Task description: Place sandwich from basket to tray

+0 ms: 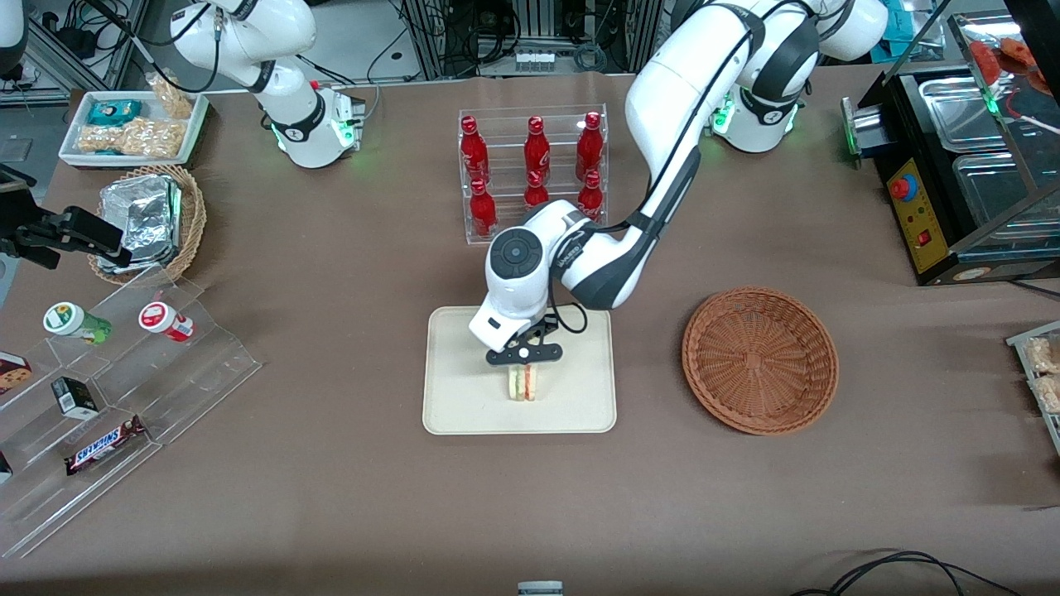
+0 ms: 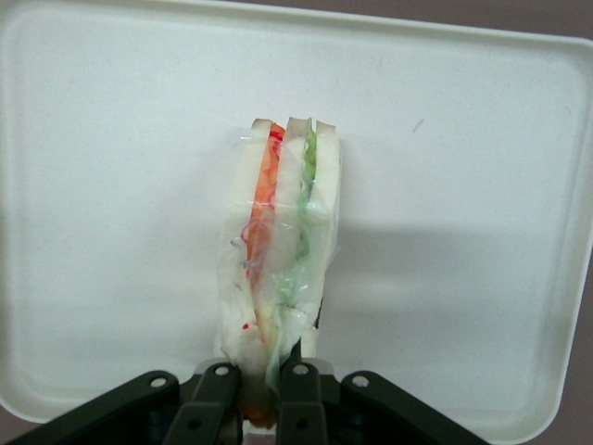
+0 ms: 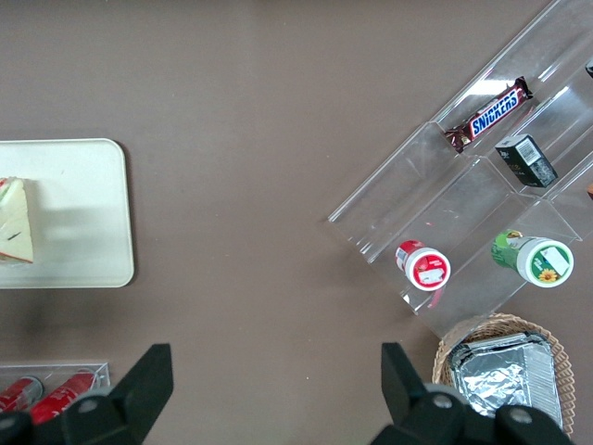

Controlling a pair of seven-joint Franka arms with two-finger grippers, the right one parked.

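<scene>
One readable label for us: a Snickers bar (image 1: 105, 444) on the clear stepped stand (image 1: 124, 389) toward the parked arm's end. We see a brown cloth table (image 1: 331, 497) with racks and cables at its back edge. Over the tray (image 1: 464, 414), the gripper (image 1: 522, 338) pinches the sandwich (image 1: 522, 384) on edge, well inside the rim. Beside the tray sits the basket (image 1: 759, 360), with bare table between them.

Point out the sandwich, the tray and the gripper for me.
sandwich (image 2: 278, 250): left wrist view, wrapped filling edge.
tray (image 1: 464, 406): front view, bare floor near a corner.
gripper (image 2: 262, 382): left wrist view, between fingertips shut on the sandwich.
</scene>
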